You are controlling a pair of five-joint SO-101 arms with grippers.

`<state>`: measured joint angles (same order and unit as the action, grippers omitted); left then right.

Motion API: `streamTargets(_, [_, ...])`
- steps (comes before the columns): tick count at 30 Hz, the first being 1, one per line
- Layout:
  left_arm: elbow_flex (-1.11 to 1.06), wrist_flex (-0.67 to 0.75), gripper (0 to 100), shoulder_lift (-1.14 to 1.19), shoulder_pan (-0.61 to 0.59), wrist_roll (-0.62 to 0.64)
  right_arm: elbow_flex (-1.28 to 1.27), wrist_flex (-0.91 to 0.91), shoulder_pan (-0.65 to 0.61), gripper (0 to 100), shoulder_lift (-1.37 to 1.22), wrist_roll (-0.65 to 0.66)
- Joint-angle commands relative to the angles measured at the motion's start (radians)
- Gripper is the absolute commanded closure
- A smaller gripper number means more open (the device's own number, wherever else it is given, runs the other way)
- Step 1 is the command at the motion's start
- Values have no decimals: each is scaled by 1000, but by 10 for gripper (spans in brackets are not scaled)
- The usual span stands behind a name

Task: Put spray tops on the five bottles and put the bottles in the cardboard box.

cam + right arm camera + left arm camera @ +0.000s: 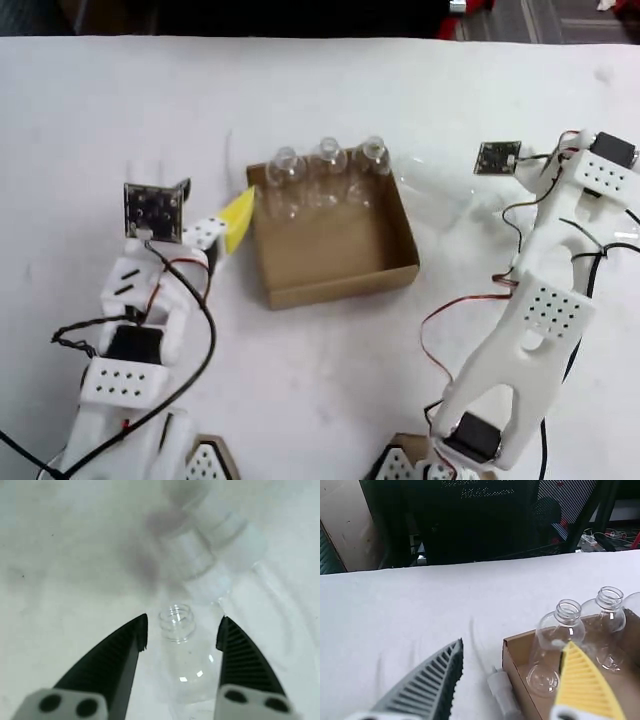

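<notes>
left claw (515, 647) wide open, holding nothing, at 10 o'clock of the cardboard box (340, 285) | right claw (182, 630) wide open, straddling the neck of a topless bottle (192, 672) lying on the table (300, 100) at the box's 2 o'clock, not touching it | three topless bottles (325, 170) upright along the box's 12 o'clock wall

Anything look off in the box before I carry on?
Yes. The three bottles standing along the far wall of the cardboard box have bare, open necks: no spray tops fitted, though they are already boxed.
</notes>
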<state>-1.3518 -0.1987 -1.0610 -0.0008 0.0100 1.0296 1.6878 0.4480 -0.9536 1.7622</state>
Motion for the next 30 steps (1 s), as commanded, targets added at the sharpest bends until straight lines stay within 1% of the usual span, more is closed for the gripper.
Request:
streamTargets(1, [5, 26, 707, -28, 12, -12, 32, 13, 7, 794, 33, 17])
streamTargets(5, [5, 26, 707, -28, 12, -12, 41, -42, 12, 794, -16, 17])
streamTargets(10, [5, 26, 707, -28, 12, -12, 43, -56, 13, 805, -27, 14])
streamTargets(12, [5, 26, 707, -28, 12, -12, 43, -77, 13, 845, -27, 12])
streamTargets(16, [5, 26, 707, -28, 12, -12, 40, -119, 13, 975, -38, 9])
streamTargets(17, [5, 26, 707, -28, 12, -12, 41, -125, 13, 989, -38, 8])
streamTargets(19, [5, 26, 707, -28, 12, -12, 43, -125, 15, 967, -27, 6])
streamTargets(21, [5, 26, 707, -28, 12, -12, 52, -116, 13, 978, -15, 6])
streamTargets(22, [5, 26, 707, -28, 12, -12, 64, -107, 12, 983, -5, -6])
streamTargets(26, [5, 26, 707, -28, 12, -12, 129, -45, 4, 983, 47, -132])
streamTargets(30, [5, 26, 707, -28, 12, -12, 212, 30, -13, 983, 90, -218])
